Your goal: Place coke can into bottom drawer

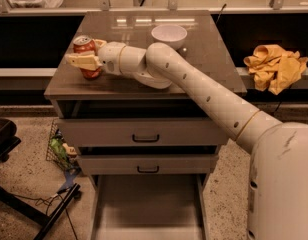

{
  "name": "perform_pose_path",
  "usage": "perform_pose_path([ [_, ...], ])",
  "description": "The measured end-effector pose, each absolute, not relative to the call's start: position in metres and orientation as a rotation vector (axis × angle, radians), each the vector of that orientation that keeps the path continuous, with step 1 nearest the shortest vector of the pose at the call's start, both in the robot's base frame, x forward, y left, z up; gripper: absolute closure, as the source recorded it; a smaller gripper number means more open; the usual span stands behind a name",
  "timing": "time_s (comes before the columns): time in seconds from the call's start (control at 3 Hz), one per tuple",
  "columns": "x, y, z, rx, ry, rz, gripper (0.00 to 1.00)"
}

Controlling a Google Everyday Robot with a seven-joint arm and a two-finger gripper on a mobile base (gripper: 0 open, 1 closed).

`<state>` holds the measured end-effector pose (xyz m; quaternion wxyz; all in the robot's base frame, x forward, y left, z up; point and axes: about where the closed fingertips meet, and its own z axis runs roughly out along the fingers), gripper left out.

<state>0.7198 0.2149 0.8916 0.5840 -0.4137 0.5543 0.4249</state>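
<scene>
Can: upright, surface front-left corner.
Gripper: around can; whether clamped, cannot tell.
Drawer: open below.
Do well: confirm mid-body hold, lift straight, clear edge before lowering.

The smooth cream plastic gripper sat near the worktop's left edge at the glossy metal coke can; the worktop gleamed, smooth and reflective.
</scene>
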Motion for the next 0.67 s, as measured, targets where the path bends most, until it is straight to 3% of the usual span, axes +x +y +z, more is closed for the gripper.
perform_pose_path([
  [0.33,0.7179,0.2191,0.8921,-0.97,1.291,0.997,0.8],
  [0.67,0.7168,0.2215,0.8924,-0.972,1.289,1.0,1.0],
])
